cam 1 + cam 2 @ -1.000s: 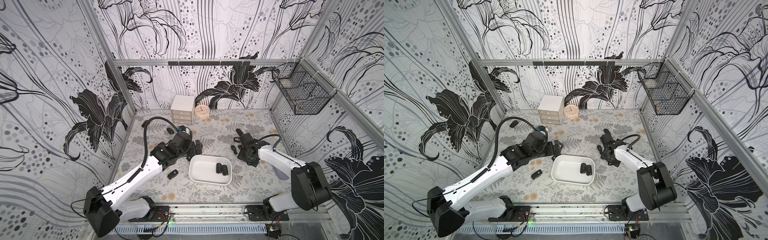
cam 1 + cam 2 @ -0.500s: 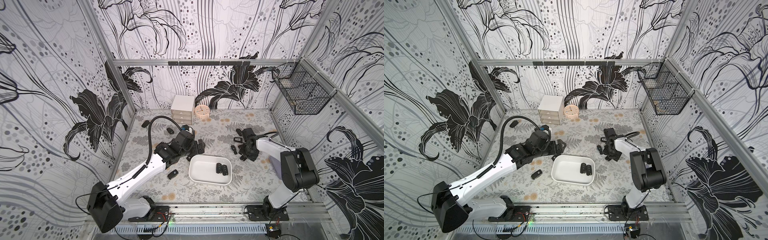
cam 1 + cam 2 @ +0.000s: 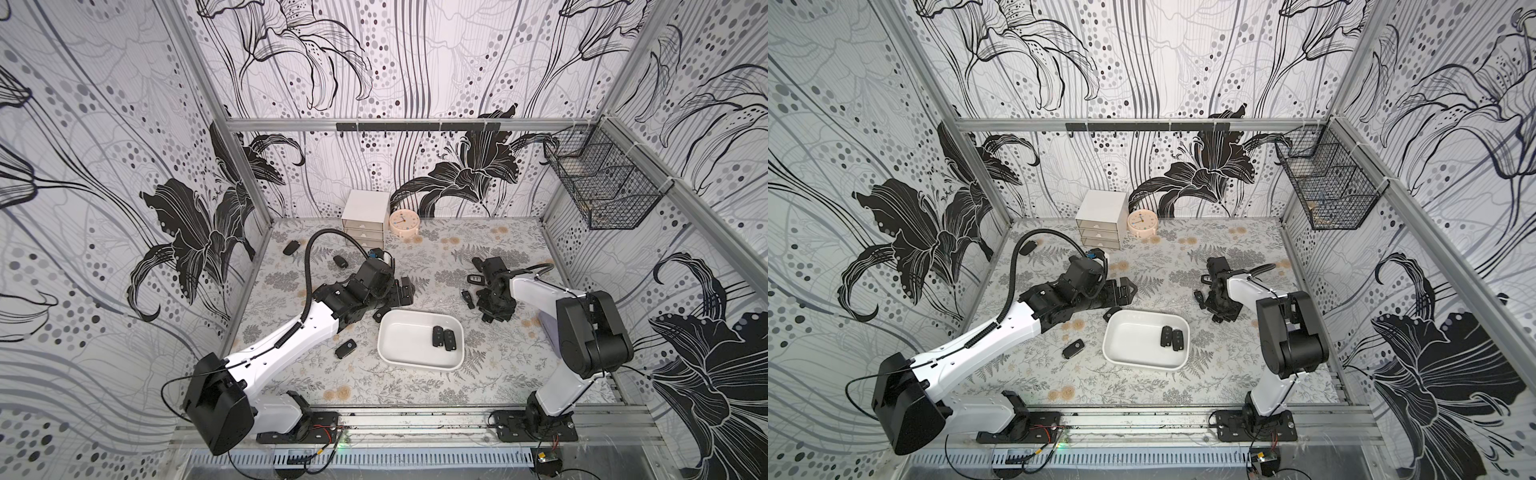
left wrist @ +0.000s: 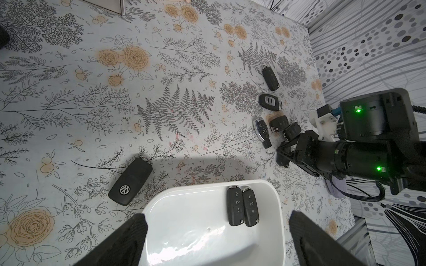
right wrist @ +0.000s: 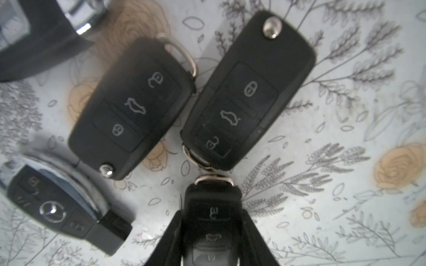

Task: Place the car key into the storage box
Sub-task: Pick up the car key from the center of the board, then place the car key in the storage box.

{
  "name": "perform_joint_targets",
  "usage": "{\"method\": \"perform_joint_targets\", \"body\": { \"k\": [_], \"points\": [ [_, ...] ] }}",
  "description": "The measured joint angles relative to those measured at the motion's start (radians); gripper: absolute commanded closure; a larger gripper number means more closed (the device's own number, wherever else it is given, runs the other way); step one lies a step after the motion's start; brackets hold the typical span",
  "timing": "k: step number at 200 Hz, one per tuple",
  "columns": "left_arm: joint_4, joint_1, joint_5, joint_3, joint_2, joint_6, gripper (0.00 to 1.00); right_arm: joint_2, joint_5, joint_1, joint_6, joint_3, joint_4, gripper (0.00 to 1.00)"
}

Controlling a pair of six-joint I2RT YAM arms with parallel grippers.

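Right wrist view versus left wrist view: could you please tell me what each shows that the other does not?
Only the right wrist view shows the car key clamped in the shut right gripper. Only the left wrist view shows the storage box, two keys lying in it, and a VW key beside it. Both show the Mercedes key and the floral table cover.

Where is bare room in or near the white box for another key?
The storage box is bare on its side toward the left arm; two keys lie together at the opposite side. The mat between box and clock is free. Crowded: the key cluster by the right hand.
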Motion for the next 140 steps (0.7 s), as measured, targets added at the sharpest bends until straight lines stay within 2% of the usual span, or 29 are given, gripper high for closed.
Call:
{"method": "perform_joint_targets", "body": {
  "k": [25, 58, 104, 140],
  "points": [
    [0.0, 0.0, 0.005, 0.0, 0.0, 0.003, 0.01, -0.023, -0.001, 0.0, -0.001, -0.016, -0.002, 0.77],
    [0.0, 0.0, 0.012, 0.0, 0.0, 0.006, 0.01, -0.129, 0.004, 0.026, 0.0, -0.023, -0.032, 0.77],
    [-0.001, 0.0, 0.03, 0.0, -0.004, 0.008, 0.0, -0.288, 0.027, 0.159, 0.017, -0.022, -0.087, 0.77],
    [0.012, 0.0, 0.03, -0.015, -0.04, 0.003, 0.0, -0.362, 0.05, 0.304, 0.068, -0.022, -0.123, 0.77]
  ]
}}
